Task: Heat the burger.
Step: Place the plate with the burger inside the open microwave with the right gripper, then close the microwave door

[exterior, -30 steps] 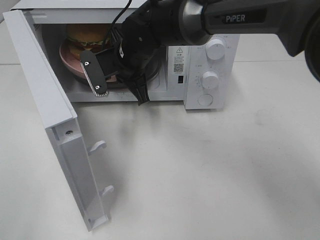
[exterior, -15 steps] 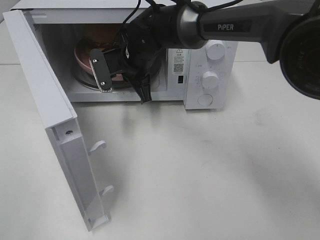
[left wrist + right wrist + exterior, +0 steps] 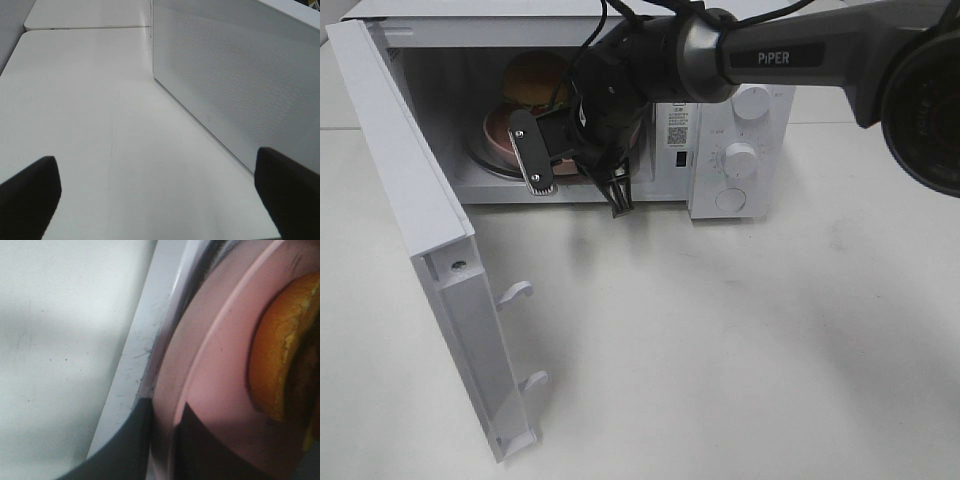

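The burger (image 3: 535, 80) sits on a round pink plate (image 3: 498, 132) inside the open microwave (image 3: 740, 110). My right gripper (image 3: 558, 162) reaches into the cavity from the front and is shut on the plate's near rim. In the right wrist view its dark fingers (image 3: 125, 450) stand on either side of the pink plate (image 3: 220, 365) rim, with the burger (image 3: 280, 355) bun just beyond. My left gripper (image 3: 160, 200) is open and holds nothing. It hovers over the table beside the microwave's perforated outer wall (image 3: 240, 75), out of the high view.
The microwave door (image 3: 420, 210) swings wide toward the front left, its latch hooks (image 3: 515, 292) pointing right. The control panel with two knobs (image 3: 740, 158) is right of the cavity. White table (image 3: 740, 340) spreads in front.
The right gripper carried the plate and burger rightward and slightly down inside the cavity. Its jaws have eased slightly. The left gripper stayed still.
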Robot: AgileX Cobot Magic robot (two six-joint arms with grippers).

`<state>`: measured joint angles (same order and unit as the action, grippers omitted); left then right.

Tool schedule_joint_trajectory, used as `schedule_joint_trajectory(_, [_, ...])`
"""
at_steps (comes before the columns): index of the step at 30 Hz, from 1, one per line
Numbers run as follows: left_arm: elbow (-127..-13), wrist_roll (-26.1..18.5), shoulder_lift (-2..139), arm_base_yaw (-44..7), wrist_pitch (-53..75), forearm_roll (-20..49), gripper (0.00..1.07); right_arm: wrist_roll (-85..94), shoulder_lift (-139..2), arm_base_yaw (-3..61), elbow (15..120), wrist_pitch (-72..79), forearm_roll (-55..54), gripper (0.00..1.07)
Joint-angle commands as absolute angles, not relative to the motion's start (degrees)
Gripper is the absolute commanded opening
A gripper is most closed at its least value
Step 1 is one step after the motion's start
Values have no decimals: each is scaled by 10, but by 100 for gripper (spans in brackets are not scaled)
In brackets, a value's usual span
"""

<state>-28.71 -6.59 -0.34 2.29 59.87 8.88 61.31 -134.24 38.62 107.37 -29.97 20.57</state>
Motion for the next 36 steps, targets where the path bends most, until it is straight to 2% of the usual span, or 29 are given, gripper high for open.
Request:
schedule_joint_trajectory(1, [-285, -68, -15, 24, 595, 89, 103, 609, -1337, 386, 1065, -260, 209, 19])
schedule_joint_trajectory(2, [-285, -68, -15, 24, 595, 89, 103, 609, -1337, 386, 1065, -260, 209, 19])
schedule_joint_trajectory(4, [-285, -68, -15, 24, 595, 89, 103, 609, -1337, 386, 1063, -256, 202, 29])
schedule_joint_trajectory(5, [-285, -68, -15, 24, 595, 89, 103, 609, -1337, 386, 1063, -256, 202, 29])
schedule_joint_trajectory(6, [-285, -68, -15, 24, 595, 89, 103, 609, -1337, 387, 1063, -256, 201, 37])
schedule_joint_trajectory(7, [-285, -68, -15, 24, 595, 89, 103, 609, -1337, 387, 1063, -256, 201, 37])
schedule_joint_trajectory(8, [-285, -68, -15, 24, 595, 89, 103, 609, -1336, 387, 1063, -254, 195, 43])
schedule_joint_trajectory(10, [-285, -68, -15, 24, 595, 89, 103, 609, -1336, 387, 1063, -254, 190, 46])
schedule_joint_trajectory(12, [-285, -68, -15, 24, 595, 89, 103, 607, -1334, 387, 1063, -261, 176, 54])
schedule_joint_trajectory(25, [-285, -68, -15, 24, 595, 89, 103, 590, -1283, 387, 972, -197, 174, 63])
schedule_joint_trajectory(27, [-285, -68, -15, 24, 595, 89, 103, 581, -1258, 387, 939, -168, 174, 69])
schedule_joint_trajectory(36, [-285, -68, -15, 24, 595, 89, 103, 564, -1228, 387, 884, -138, 174, 80])
